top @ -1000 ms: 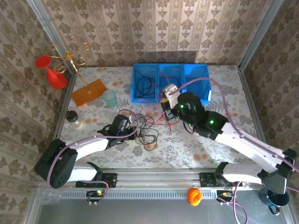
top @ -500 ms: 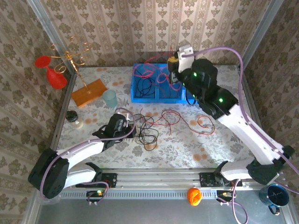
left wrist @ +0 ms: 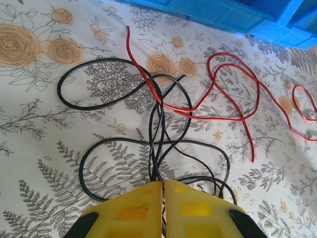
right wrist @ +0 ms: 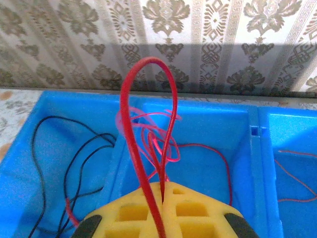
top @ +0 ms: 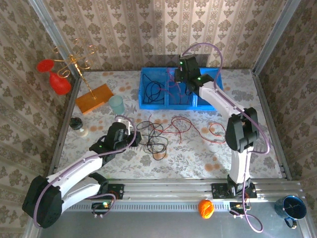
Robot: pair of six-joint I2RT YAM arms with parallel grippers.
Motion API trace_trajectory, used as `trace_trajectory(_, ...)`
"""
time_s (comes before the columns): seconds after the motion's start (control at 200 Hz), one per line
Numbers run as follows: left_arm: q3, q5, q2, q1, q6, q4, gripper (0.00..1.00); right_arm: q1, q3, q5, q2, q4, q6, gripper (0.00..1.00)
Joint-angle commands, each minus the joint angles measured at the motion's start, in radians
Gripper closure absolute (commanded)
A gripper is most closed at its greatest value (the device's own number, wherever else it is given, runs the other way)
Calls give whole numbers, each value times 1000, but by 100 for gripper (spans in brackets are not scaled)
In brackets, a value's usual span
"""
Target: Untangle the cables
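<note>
Right hand (right wrist: 162, 191) is clenched on a red cable (right wrist: 134, 148), its loop standing above the middle compartment of the blue bin (right wrist: 208, 124). Left hand (left wrist: 162, 188) is nearly shut and empty above black cables (left wrist: 156, 158) lying on the bench (left wrist: 44, 124), where a red strand (left wrist: 229, 54) crosses their loops.

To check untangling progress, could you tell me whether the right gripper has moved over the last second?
Yes. The right gripper, shut on a red cable, has gone from the near side of the blue bin to above it.
</note>
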Motion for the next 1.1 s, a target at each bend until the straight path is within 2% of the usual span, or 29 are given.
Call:
trace_trajectory(0.0, -19, -5, 0, 13, -7, -28, 89, -18, 101, 23, 78, -19, 61, 100)
trace_trajectory(0.105, -11, 5, 18, 21, -2, -25, 90, -22, 198, 36, 184, -103, 73, 100)
trace_trajectory(0.18, -2, 12, 31, 25, 1, -23, 90, -22, 199, 71, 215, -131, 81, 99)
trace_trajectory(0.22, 3, 13, 39, 27, 4, -22, 90, -23, 181, 79, 213, -126, 85, 93)
trace_trajectory(0.265, 10, 19, 45, 30, 8, -23, 90, -23, 162, 83, 201, -125, 84, 77)
trace_trajectory(0.285, 13, 21, 46, 30, 10, -24, 90, -23, 154, 90, 192, -126, 84, 73)
trace_trajectory(0.465, 55, 40, 69, 36, 29, -40, 89, -15, 37, 106, 43, -100, 54, 58)
trace_trajectory(0.535, 65, 44, 76, 37, 31, -39, 85, -3, -11, 117, -30, -95, 30, 54)
trace_trajectory(0.655, 76, 53, 90, 36, 31, -30, 76, 26, -157, 117, -200, -55, -4, 54)
trace_trajectory(0.72, 80, 63, 103, 35, 29, -23, 66, 46, -260, 111, -307, -34, -4, 54)
trace_trajectory(0.79, 81, 73, 120, 32, 25, -13, 50, 64, -419, 85, -424, 2, 14, 54)
trace_trajectory(0.875, 85, 75, 154, 23, 25, 0, 41, 87, -600, 42, -539, 23, 41, 53)
trace_trajectory(1.02, 99, 86, 243, 8, 28, 27, 38, 116, -854, -31, -678, 21, 84, 50)
trace_trajectory(1.095, 105, 101, 299, -5, 34, 59, 44, 122, -966, -129, -718, 68, 122, 48)
